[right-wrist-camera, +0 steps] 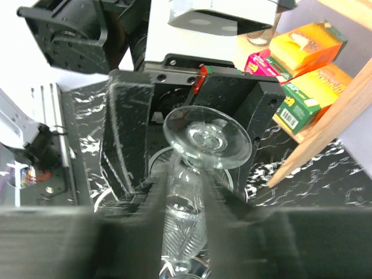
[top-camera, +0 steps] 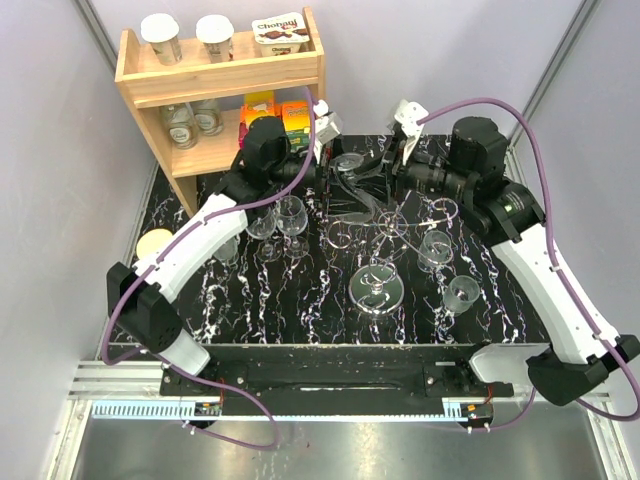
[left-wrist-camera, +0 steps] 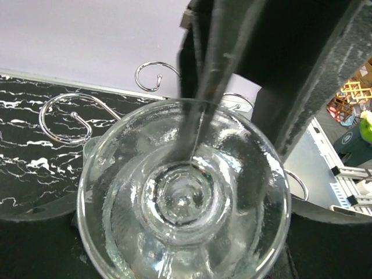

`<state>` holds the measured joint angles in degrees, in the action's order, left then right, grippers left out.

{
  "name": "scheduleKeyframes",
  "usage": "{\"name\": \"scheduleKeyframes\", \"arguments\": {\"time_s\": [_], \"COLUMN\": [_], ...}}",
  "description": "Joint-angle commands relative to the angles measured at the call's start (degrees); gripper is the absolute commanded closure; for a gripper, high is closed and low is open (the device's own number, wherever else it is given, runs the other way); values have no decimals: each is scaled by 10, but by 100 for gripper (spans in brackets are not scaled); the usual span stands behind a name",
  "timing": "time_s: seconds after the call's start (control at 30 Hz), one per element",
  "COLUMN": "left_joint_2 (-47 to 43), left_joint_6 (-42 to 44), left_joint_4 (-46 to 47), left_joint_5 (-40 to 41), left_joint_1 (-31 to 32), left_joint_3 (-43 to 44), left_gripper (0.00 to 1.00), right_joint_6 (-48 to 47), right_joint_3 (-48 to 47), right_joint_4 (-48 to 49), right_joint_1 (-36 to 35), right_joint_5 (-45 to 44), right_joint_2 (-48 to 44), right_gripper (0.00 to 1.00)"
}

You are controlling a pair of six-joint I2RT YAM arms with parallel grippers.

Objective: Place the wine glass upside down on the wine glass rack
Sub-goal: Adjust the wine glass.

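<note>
The only writing I can half read is on the white tub (top-camera: 280, 32) on the top board of the wooden shelf (top-camera: 220, 78): brown letters that start "Cho", the rest too small for me. The yellow box (right-wrist-camera: 305, 43), the pink box (right-wrist-camera: 267, 64) and the green box (right-wrist-camera: 299, 104) on the lower board all carry print, but none of it is legible from the right wrist camera.

Both my arms reach forward and bend in toward each other over the far middle of the black marbled table (top-camera: 250, 300), wrists facing one another. The wine glass (right-wrist-camera: 206, 139) is in the air between them, lying on its side, foot toward the left wrist camera.

The left gripper (right-wrist-camera: 189, 151) has the bowl clamped between its wide-set fingers and carries the glass. The right gripper (right-wrist-camera: 186, 203) has a finger close on either side of the stem; they are blurred in its own view and I cannot tell whether they press on the glass.

The wine glass rack (top-camera: 388, 225) stands on the table just nearer to me than the held glass, its silver scroll arms curling out from the post. Two of those hooks show beyond the foot in the left wrist view. The glass is above the table, not on the rack.
</note>
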<state>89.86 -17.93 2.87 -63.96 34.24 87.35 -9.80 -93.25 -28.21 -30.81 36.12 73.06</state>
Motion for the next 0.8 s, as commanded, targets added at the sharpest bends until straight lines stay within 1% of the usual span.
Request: {"name": "scheduleKeyframes", "arguments": {"time_s": [0.0, 0.13, 0.2, 0.37, 0.4, 0.43, 0.5, 0.57, 0.77], "left_joint_2": [-3, -2, -4, 0, 0, 0, 3, 7, 18], "left_joint_6": [-22, -22, -18, 1, 2, 3, 3, 4, 44], "left_joint_4": [17, 15, 11, -8, -7, -8, -10, -11, -63], "left_joint_5": [25, 24, 26, 24, 22, 20, 15, 11, 3], "left_joint_1": [-5, -2, 2, 8, 10, 11, 15, 20, 36], "left_joint_3": [35, 37, 38, 47, 48, 50, 55, 60, 87], "left_gripper": [63, 64, 75, 85, 85, 82, 72, 69, 67], "right_joint_6": [-22, -5, 0, 4, 4, 5, 10, 20, 33], "right_joint_3": [9, 20, 28, 36, 37, 37, 36, 35, 33], "right_joint_4": [5, 18, 25, 28, 28, 30, 32, 38, 49], "right_joint_1": [9, 15, 16, 18, 19, 19, 20, 20, 21], "right_joint_5": [21, 33, 43, 55, 52, 48, 51, 56, 57], "right_joint_2": [-34, -36, -35, -35, -35, -35, -34, -32, -21], "right_gripper": [100, 100, 100, 100, 98, 94, 86, 78, 59]}}
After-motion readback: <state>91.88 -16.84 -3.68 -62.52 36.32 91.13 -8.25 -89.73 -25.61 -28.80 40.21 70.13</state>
